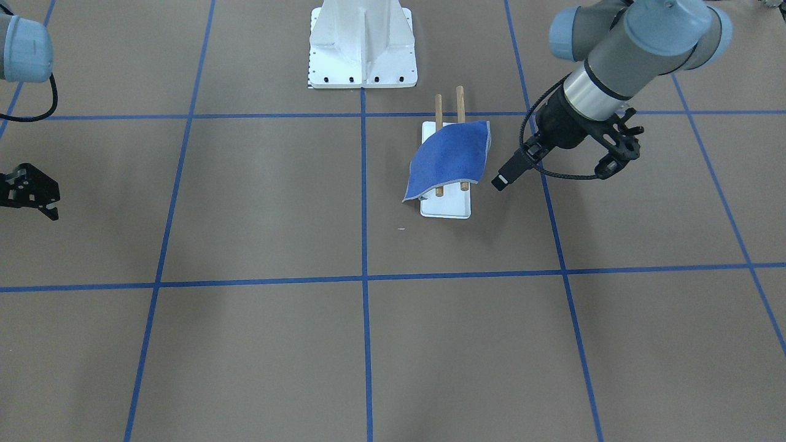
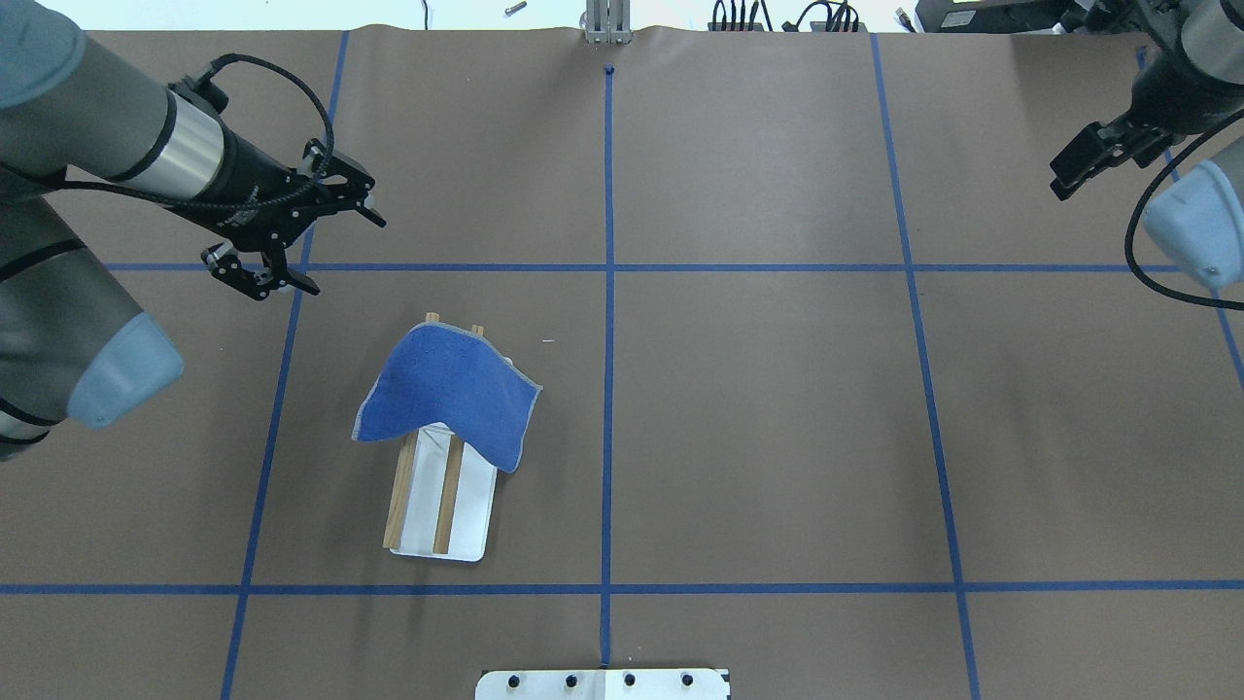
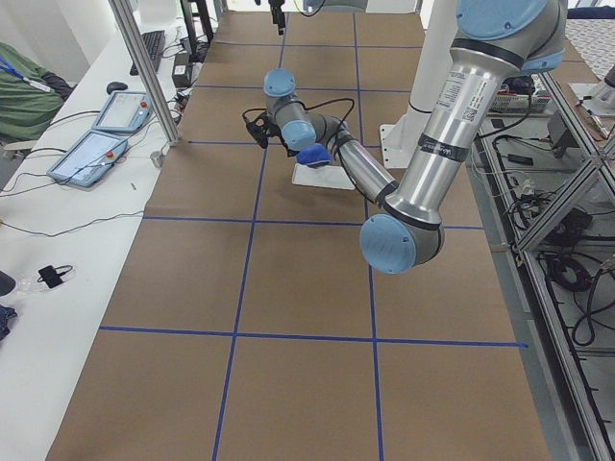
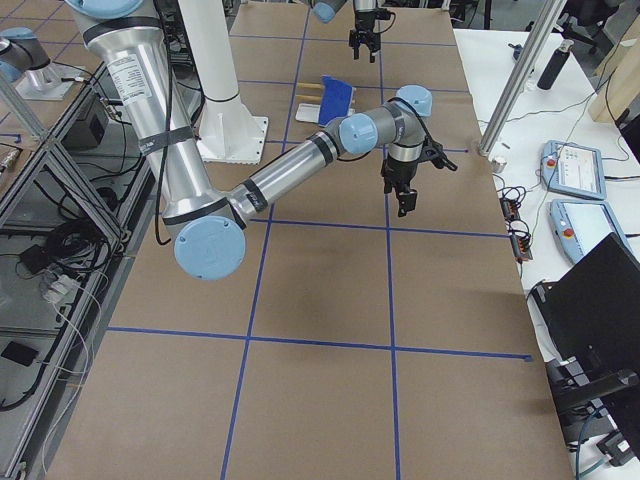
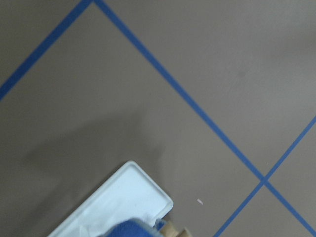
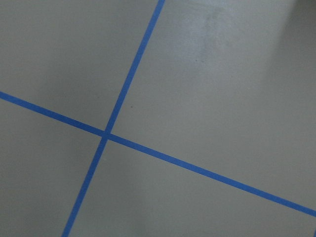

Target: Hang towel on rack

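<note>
– On the desk (image 2: 777,437), where's the small square royal-blue cloth towel (image 2: 447,399)?
– Draped askew over both brown wooden rods (image 2: 399,501) of the white-based rack (image 2: 476,510). Empty left claw (image 2: 345,255) apart, well clear; right claw (image 1: 31,193), open and empty too. Looks hung. Back off high, don't snag the loose corner.
</note>
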You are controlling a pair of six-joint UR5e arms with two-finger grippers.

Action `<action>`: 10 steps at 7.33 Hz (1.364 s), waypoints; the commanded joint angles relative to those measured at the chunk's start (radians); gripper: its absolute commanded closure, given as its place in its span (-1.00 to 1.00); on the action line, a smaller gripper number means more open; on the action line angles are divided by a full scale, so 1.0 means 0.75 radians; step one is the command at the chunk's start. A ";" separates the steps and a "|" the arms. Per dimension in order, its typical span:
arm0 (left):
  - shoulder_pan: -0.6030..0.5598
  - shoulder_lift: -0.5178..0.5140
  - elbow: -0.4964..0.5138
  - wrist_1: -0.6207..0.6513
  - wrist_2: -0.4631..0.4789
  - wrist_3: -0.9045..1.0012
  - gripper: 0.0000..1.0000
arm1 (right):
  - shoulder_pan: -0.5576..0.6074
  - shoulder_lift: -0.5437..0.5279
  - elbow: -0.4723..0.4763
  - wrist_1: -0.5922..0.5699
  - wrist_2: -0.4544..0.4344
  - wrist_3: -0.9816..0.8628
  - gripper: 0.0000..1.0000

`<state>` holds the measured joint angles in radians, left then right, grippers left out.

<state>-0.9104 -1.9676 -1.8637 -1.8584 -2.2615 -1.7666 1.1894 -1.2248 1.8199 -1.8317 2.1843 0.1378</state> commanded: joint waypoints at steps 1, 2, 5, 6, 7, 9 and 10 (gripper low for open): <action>-0.093 0.036 -0.008 0.054 0.007 0.402 -0.94 | 0.115 -0.013 -0.102 -0.008 0.031 -0.063 -1.00; -0.156 0.091 -0.033 0.101 0.007 0.682 -0.94 | 0.177 -0.044 -0.148 0.004 0.063 -0.071 -1.00; -0.370 0.294 0.016 0.140 -0.001 1.549 -0.96 | 0.285 -0.244 -0.148 0.010 0.055 -0.283 -1.00; -0.426 0.357 0.038 0.185 0.001 1.754 -0.96 | 0.294 -0.303 -0.148 0.010 0.055 -0.276 -1.00; -0.501 0.408 0.083 0.240 0.003 2.003 -0.96 | 0.306 -0.332 -0.156 0.010 0.051 -0.272 -1.00; -0.667 0.494 0.198 0.277 0.007 2.395 -0.96 | 0.357 -0.381 -0.156 0.012 0.055 -0.274 -1.00; -0.718 0.559 0.320 0.257 0.017 2.475 -0.96 | 0.375 -0.432 -0.156 0.079 0.055 -0.274 -1.00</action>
<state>-1.3923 -1.6015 -1.7130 -1.6619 -2.2560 -0.0252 1.4518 -1.5094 1.7031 -1.8105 2.2252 -0.0669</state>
